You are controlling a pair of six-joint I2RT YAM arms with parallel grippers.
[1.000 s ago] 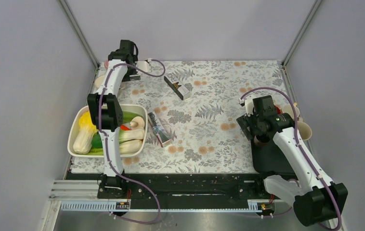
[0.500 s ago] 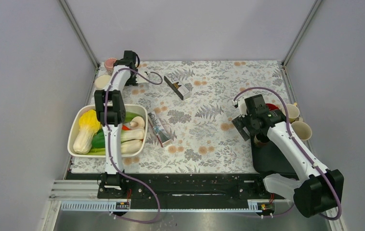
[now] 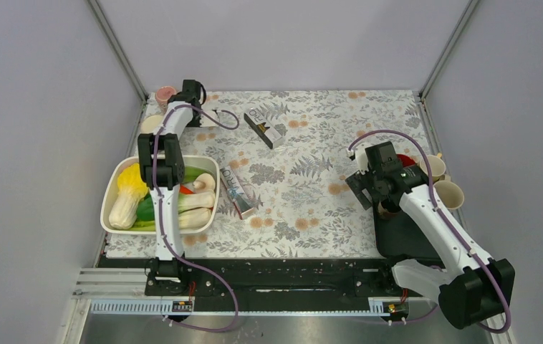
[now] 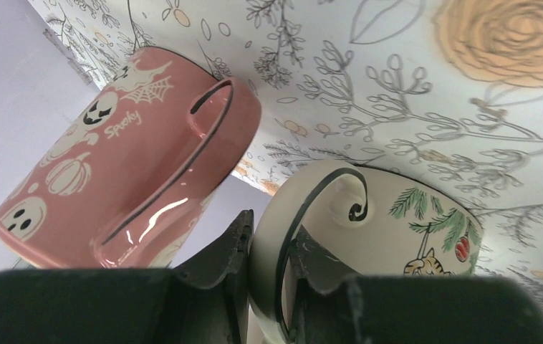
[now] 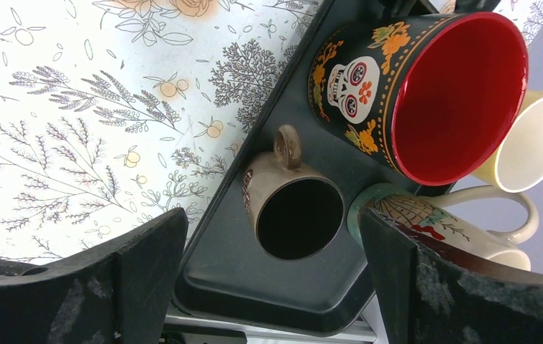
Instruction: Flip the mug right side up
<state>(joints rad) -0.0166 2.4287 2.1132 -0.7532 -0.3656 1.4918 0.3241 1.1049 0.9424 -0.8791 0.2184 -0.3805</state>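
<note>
In the left wrist view a cream mug (image 4: 397, 229) with a pine branch and a hanging cat stands at the mat's edge. My left gripper (image 4: 272, 233) is shut on its curled handle (image 4: 283, 215), one finger outside the loop and one inside. From above, most of this mug's round end shows beside the left arm, in the far left corner. My right gripper (image 5: 272, 279) hangs wide open over the black tray, holding nothing; from above the right gripper (image 3: 366, 188) is at the tray's far left edge.
A pink "Spooky" mug (image 4: 125, 165) stands close beside the cream one, also seen in the corner (image 3: 163, 94). The black tray (image 5: 254, 287) carries a brown mug (image 5: 294, 208) and a skull mug (image 5: 426, 93). A white tub (image 3: 111, 188) of vegetables and two boxes (image 3: 238, 192) (image 3: 265, 127) lie on the mat.
My left gripper has closed onto the cream mug's handle, its wrist having come down and away from the corner. The right arm shifted slightly left, then held still, jaws open.
</note>
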